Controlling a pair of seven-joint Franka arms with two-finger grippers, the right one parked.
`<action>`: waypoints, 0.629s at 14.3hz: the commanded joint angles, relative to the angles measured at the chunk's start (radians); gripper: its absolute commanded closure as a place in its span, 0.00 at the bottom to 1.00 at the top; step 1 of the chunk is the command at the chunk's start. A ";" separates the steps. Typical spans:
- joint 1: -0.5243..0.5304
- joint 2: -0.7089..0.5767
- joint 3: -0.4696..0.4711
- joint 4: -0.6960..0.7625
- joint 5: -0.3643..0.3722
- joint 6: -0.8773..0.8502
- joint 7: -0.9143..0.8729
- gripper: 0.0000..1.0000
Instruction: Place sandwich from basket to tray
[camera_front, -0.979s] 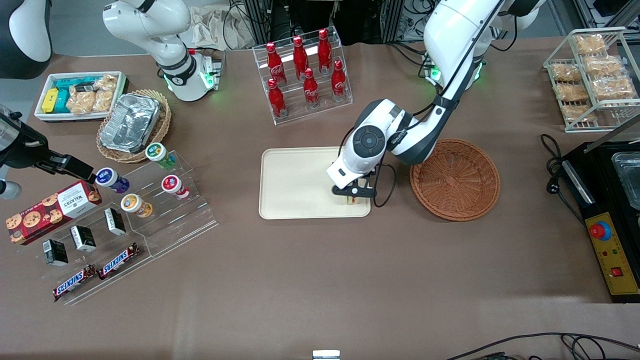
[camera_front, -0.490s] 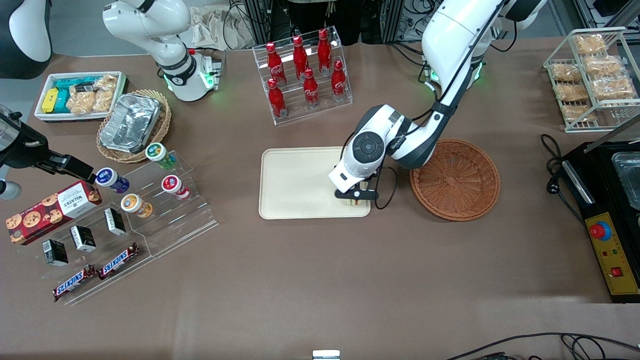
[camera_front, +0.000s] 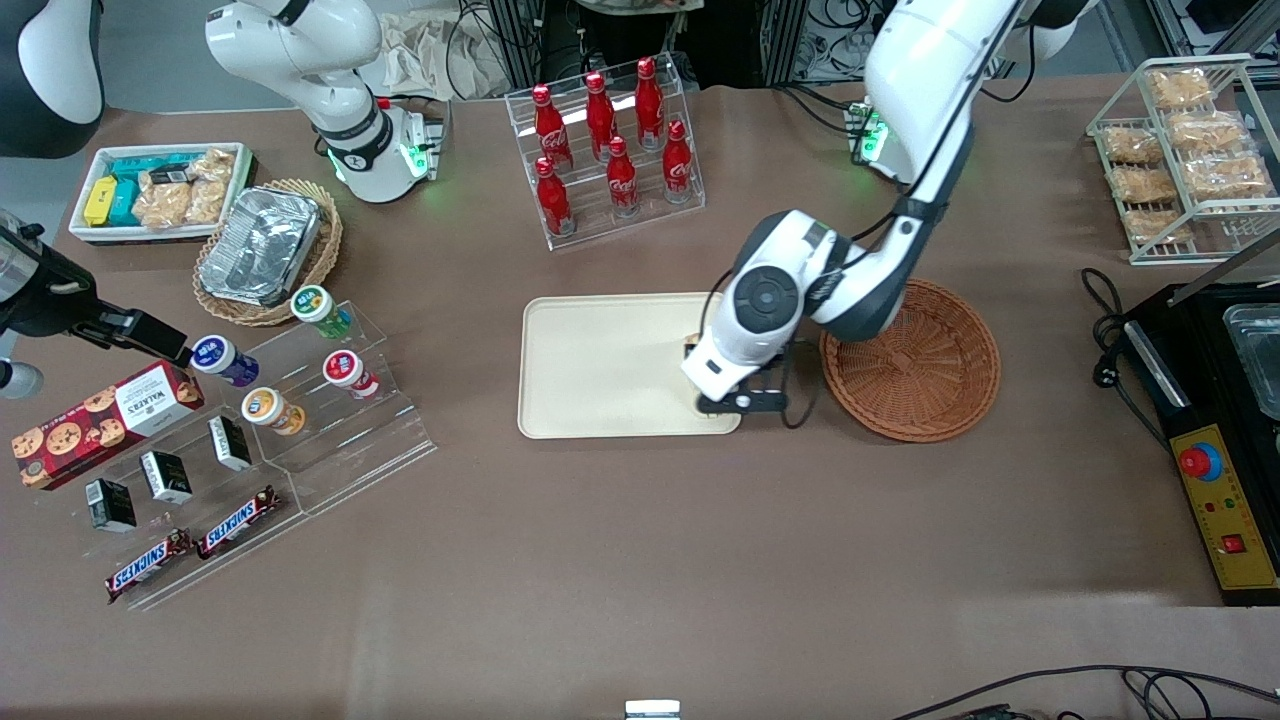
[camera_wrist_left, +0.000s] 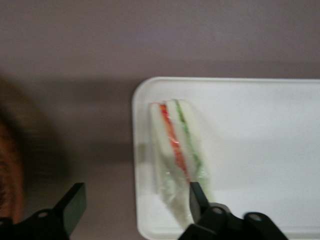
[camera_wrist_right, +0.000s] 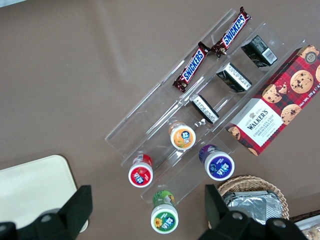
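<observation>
The sandwich (camera_wrist_left: 177, 150), a white wedge with red and green layers, lies flat on the cream tray (camera_wrist_left: 260, 130) close to one rounded corner. My left gripper (camera_wrist_left: 136, 200) hangs above that corner, open, its fingers spread wide with one tip over the sandwich's end and the other over the brown table. In the front view the gripper (camera_front: 738, 404) is over the tray (camera_front: 600, 370) at its edge nearest the round reddish-brown basket (camera_front: 910, 360), which holds nothing. The wrist hides most of the sandwich there.
A rack of red bottles (camera_front: 610, 150) stands farther from the camera than the tray. An acrylic stand with cups and snack bars (camera_front: 270, 430) lies toward the parked arm's end. A wire rack of packets (camera_front: 1185, 150) and a black appliance (camera_front: 1215, 420) sit toward the working arm's end.
The gripper was shut on the sandwich low over the tray. It has since opened, left the sandwich lying on the tray, and shifted slightly toward the basket.
</observation>
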 joint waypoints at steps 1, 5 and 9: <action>0.002 -0.117 0.041 -0.012 0.078 -0.135 0.016 0.01; 0.107 -0.225 0.052 -0.010 0.086 -0.222 0.168 0.01; 0.244 -0.329 0.051 -0.007 0.081 -0.232 0.344 0.01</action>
